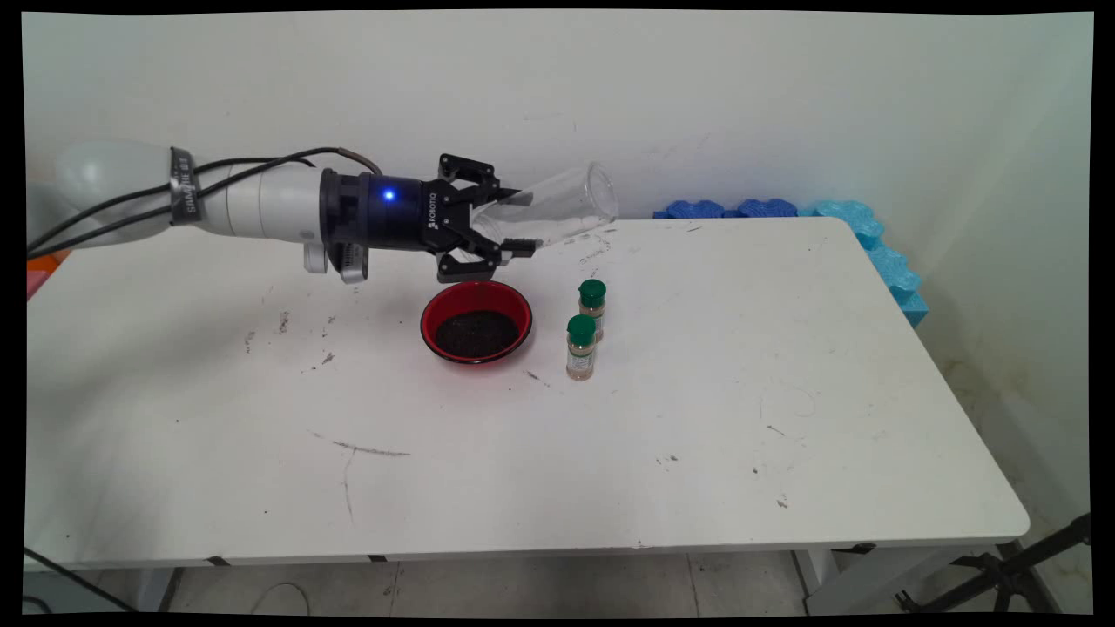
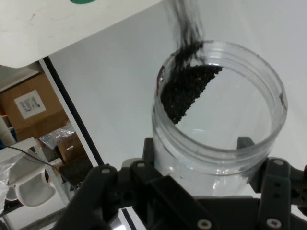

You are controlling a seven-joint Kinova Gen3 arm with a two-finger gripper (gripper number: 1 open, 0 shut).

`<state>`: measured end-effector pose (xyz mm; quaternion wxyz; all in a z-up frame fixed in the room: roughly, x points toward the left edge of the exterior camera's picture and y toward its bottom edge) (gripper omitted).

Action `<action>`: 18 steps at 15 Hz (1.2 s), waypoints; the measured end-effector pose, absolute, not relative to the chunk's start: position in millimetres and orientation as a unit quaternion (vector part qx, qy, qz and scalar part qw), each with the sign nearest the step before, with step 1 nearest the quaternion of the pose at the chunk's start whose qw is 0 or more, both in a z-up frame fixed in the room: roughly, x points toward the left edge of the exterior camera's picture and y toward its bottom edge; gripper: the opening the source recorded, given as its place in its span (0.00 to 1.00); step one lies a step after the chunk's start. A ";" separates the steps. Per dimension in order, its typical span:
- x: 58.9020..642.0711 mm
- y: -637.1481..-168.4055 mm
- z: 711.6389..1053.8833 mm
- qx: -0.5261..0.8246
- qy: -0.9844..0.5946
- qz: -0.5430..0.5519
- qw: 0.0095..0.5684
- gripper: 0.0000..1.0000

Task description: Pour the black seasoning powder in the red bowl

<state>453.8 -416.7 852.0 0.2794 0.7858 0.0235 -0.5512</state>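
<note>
**Tilted jar held over the red bowl**

Nearest the camera, the white worktop (image 1: 540, 470) is bare but for scuffs and dark specks. Further in stand two small spice bottles with green caps: the nearer spice bottle (image 1: 581, 347) and, just behind it, the farther spice bottle (image 1: 592, 306), close together and upright. Just left of them sits one red bowl (image 1: 476, 321), holding a layer of dark granules (image 1: 476, 333).

Above and slightly behind the bowl, the claw (image 1: 514, 222) is clamped around the mouth end of one clear jar (image 1: 557, 209), which lies almost on its side with its open mouth pointing left and a little downward, toward the bowl. In the hand view the same dark granules (image 2: 187, 91) are pouring out of the jar over its rim.

As a judgement: with the mouth tipped down over the bowl and already pouring, any further tipping would go best with the mouth kept above the bowl and rolled slowly so loose grains don't scatter toward the bottles.

Count: one jar, one bowl, two bottles. Blue foam pieces (image 1: 871, 231) line the far right edge.
</note>
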 end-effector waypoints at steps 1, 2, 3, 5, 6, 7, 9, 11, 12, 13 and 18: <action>453.5 -416.7 851.7 0.785 0.026 -0.552 0.279 0.00; 453.3 -416.7 851.4 0.784 0.029 -0.554 0.278 0.00; 453.0 -416.8 851.0 0.783 0.033 -0.555 0.277 0.00; 452.9 -417.2 850.3 0.781 0.041 -0.558 0.276 0.00; 452.9 -417.4 850.1 0.780 0.045 -0.560 0.275 0.00; 452.9 -417.4 850.1 0.779 0.048 -0.562 0.274 0.00; 453.1 -417.3 849.6 0.777 0.054 -0.565 0.273 0.00; 453.4 -417.2 849.6 0.774 0.058 -0.569 0.273 0.00; 453.7 -417.0 849.5 0.772 0.060 -0.571 0.273 0.00; 454.1 -416.8 849.5 0.770 0.061 -0.574 0.273 0.00; 456.1 -415.5 849.9 0.759 0.065 -0.586 0.276 0.00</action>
